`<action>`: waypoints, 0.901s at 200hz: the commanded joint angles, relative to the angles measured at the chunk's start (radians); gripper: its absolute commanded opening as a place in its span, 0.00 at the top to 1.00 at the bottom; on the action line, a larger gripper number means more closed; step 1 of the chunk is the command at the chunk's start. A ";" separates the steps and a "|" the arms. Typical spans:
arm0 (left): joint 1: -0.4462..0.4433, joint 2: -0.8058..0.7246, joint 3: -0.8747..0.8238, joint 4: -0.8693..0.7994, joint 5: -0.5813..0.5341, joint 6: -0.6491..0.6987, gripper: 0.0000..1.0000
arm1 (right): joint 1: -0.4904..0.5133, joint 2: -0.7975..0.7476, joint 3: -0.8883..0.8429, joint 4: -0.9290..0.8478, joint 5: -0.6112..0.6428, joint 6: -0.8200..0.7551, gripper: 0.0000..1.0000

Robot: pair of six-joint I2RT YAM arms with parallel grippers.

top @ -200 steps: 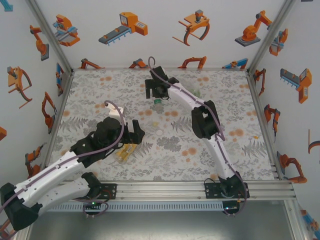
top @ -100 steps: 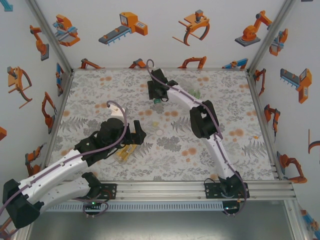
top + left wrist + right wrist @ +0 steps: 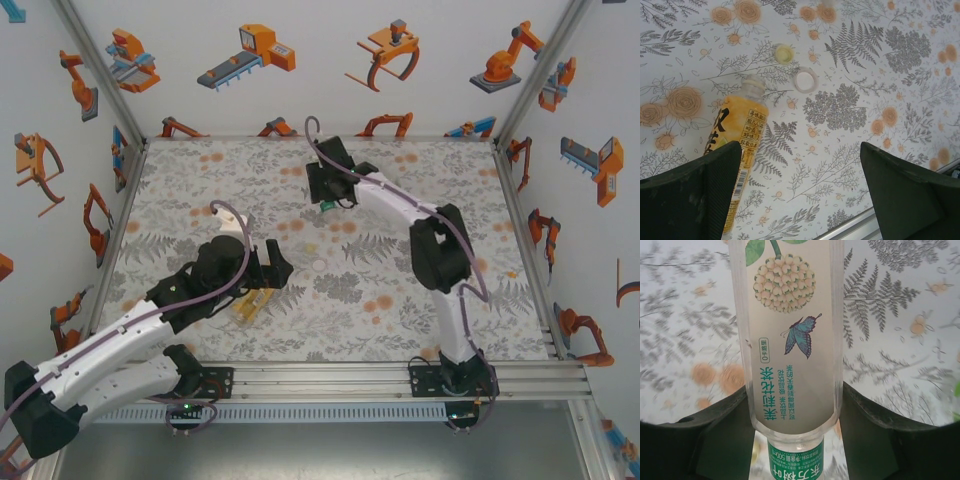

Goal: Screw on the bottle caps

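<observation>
The top camera sat high behind the arm bases, facing down and forward over the whole counter [image 3: 200, 330], far enough back to take in both arms and the walls. The left wrist camera looked down between its own fingers [image 3: 690, 195] at the counter from fairly near, with the orange bottle [image 3: 742, 135] and two caps [image 3: 805, 80] in its field. The top view shared that patch, the same bottle lying by the left arm's end. The right wrist camera looked along its fingers [image 3: 715, 440] from very close, the clear bottle [image 3: 790, 340] just before the lens, over the counter's far middle.
</observation>
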 commanded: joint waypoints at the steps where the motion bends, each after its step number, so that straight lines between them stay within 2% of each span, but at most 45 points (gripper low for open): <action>1: 0.009 0.003 0.069 -0.031 0.045 0.006 0.07 | 0.014 -0.156 -0.125 0.071 -0.039 -0.070 0.59; 21: 0.012 0.014 0.111 -0.060 0.071 0.046 0.07 | 0.023 -0.291 -0.243 0.067 -0.075 -0.146 0.66; 53: 0.012 0.010 0.155 -0.071 0.133 0.113 0.07 | 0.041 -0.489 -0.379 -0.024 -0.135 -0.311 0.69; 72: 0.012 0.003 0.179 -0.084 0.175 0.153 0.11 | 0.053 -0.619 -0.465 -0.089 -0.169 -0.448 0.72; 114: 0.012 -0.034 0.207 -0.111 0.188 0.154 0.11 | 0.125 -0.925 -0.678 -0.169 -0.236 -0.792 0.80; 145: -0.007 -0.017 0.230 -0.066 0.372 0.198 0.15 | 0.199 -1.131 -0.777 -0.242 -0.212 -1.011 0.82; 180: -0.113 0.047 0.302 -0.098 0.345 0.236 0.15 | 0.313 -1.294 -0.828 -0.354 -0.133 -1.238 0.91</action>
